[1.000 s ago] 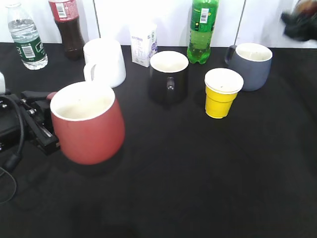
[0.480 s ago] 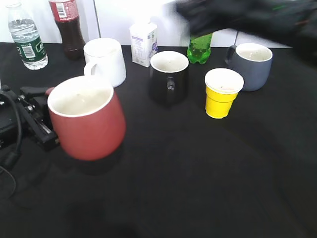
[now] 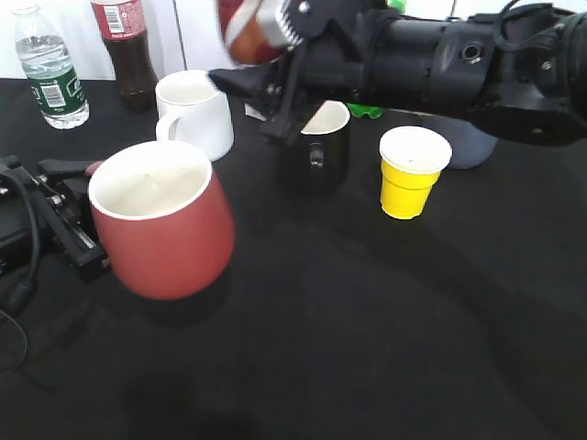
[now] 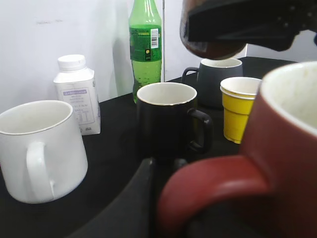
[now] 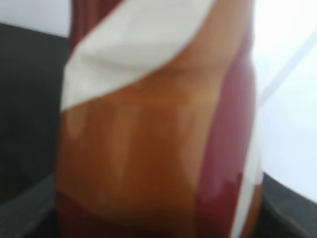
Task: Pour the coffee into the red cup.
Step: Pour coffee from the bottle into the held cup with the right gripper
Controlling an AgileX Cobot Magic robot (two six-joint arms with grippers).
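The red cup (image 3: 160,225) is at the left, tilted slightly, its cream inside showing. My left gripper (image 3: 78,197) is shut on its loop handle (image 4: 213,186), which fills the bottom of the left wrist view beside one dark finger (image 4: 141,186). My right gripper (image 3: 275,55) reaches across the back from the right and is shut on the coffee bottle (image 3: 243,32). It holds the bottle high above the white and black mugs, up and right of the red cup. The bottle's red-brown-white label (image 5: 158,139) fills the right wrist view, blurred. The bottle's brown base (image 4: 213,47) shows under the gripper.
A white mug (image 3: 194,112), a black mug (image 3: 314,147) and a yellow paper cup (image 3: 413,171) stand in a row behind the red cup. A grey mug (image 4: 218,79), green bottle (image 4: 146,47) and milk carton (image 4: 75,91) stand further back. A water bottle (image 3: 50,69) and cola bottle (image 3: 124,50) are at the far left.
My right arm has swept in from the upper right to the left across the back, carrying the coffee bottle. The red cup has hardly moved in my left gripper.
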